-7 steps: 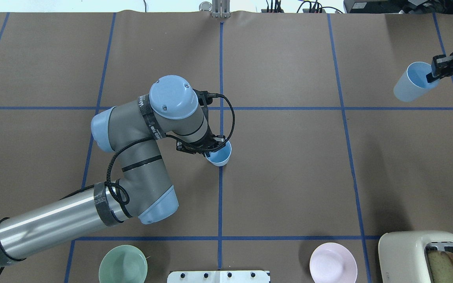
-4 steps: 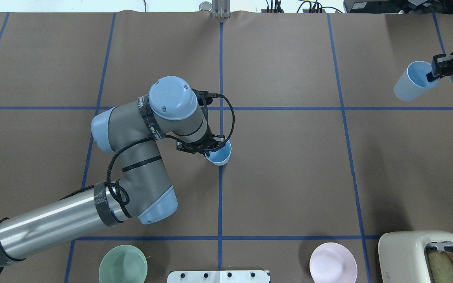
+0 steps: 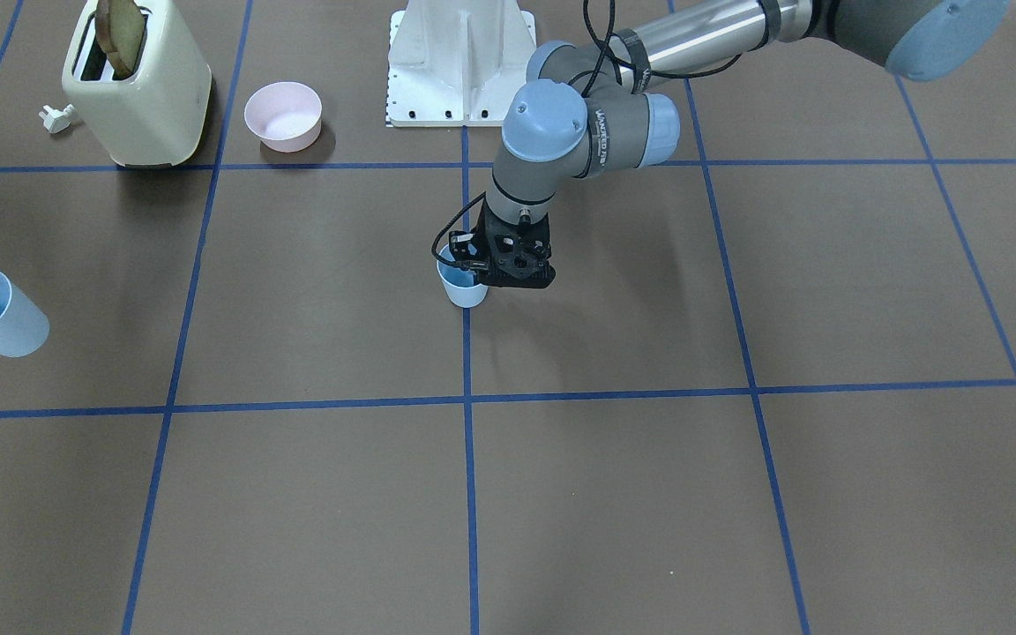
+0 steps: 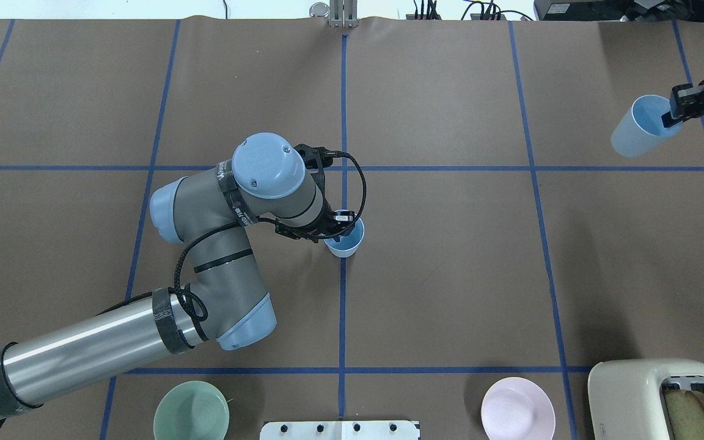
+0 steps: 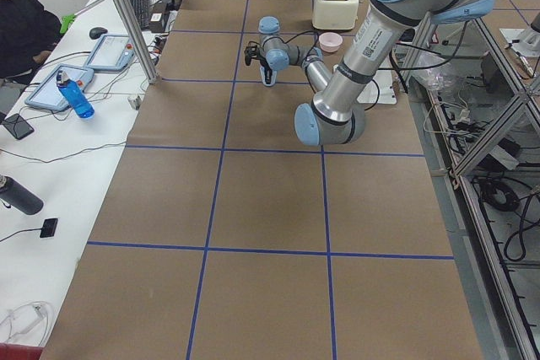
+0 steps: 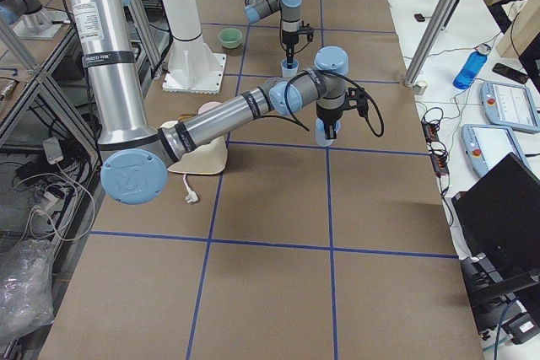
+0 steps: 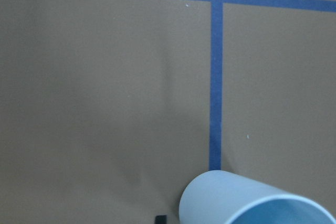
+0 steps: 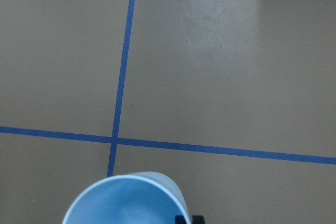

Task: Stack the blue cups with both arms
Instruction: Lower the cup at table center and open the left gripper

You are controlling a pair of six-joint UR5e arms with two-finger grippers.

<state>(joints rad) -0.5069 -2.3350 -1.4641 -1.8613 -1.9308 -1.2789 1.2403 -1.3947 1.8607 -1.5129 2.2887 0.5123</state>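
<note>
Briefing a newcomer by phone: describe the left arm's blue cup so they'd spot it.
Follow the table's central tape line to the left arm. At its jaws is a pale-blue cup, mid-table; the other blue cup is at the table's right edge.

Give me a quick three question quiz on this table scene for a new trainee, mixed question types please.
1. Multiple choice: the left hand is releasing the central tapered pale-blue plastic cup; what does the right hand hold? A: the matching cup at the table's edge; B: the pink bowl.
2. True or false: the two cups are already stacked.
3. Fill in: the cream toaster holds a slice of ___.
Key: 1 A; 2 false; 3 bread.
</note>
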